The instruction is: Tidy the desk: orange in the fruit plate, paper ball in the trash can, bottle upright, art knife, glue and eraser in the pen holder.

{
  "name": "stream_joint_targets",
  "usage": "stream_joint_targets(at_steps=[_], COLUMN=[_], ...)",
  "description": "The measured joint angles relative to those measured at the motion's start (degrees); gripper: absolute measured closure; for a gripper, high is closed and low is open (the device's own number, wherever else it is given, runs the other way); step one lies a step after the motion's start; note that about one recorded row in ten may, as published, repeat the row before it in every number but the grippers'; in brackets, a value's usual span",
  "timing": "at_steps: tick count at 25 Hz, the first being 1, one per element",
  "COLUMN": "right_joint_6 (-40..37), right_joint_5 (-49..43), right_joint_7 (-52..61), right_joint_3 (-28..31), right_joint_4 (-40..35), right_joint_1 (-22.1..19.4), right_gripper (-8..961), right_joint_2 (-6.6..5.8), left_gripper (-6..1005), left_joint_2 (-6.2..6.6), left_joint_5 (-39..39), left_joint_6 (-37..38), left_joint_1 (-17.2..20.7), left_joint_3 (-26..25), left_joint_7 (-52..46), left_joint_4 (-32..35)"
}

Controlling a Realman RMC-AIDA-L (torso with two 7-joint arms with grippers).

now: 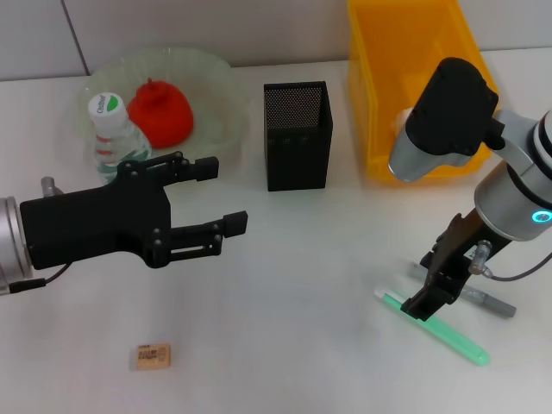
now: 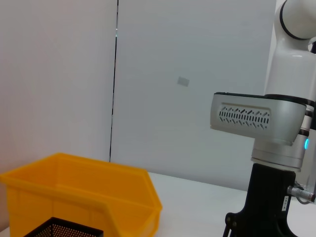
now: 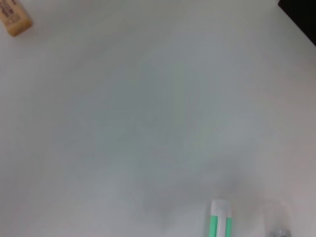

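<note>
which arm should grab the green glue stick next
Right. The right tool hangs directly over the green glue stick on the white desk, beside the grey art knife. The left tool, open, is across the desk by the clear bottle.

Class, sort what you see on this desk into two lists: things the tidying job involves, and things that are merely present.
Part of the job:
orange on the fruit plate
bottle, upright
pen holder
yellow bin
eraser
green glue stick
grey knife
right end effector, over the glue stick

Merely present:
left end effector, open, holding nothing
</note>
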Motion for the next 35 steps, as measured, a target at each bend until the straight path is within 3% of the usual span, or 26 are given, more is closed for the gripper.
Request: stream_joint_targets(at_steps=[35], right_joint_6=[-2.2], right_joint_5=[-1.2], right_joint_7=[2.6], right_joint_3=[-1.1], right_joint_4=[3.1], right_joint_1=[3.5], right_gripper=[281], right_joint_2=[0.13], left_gripper=[214], left_joint_2=[0.00], left_joint_5=[0.0], left_joint_6=[0.0], left_joint_1=[0.1], left_joint_3=[0.0], left_joint_7=[1.2], left_joint_4=[-0.6])
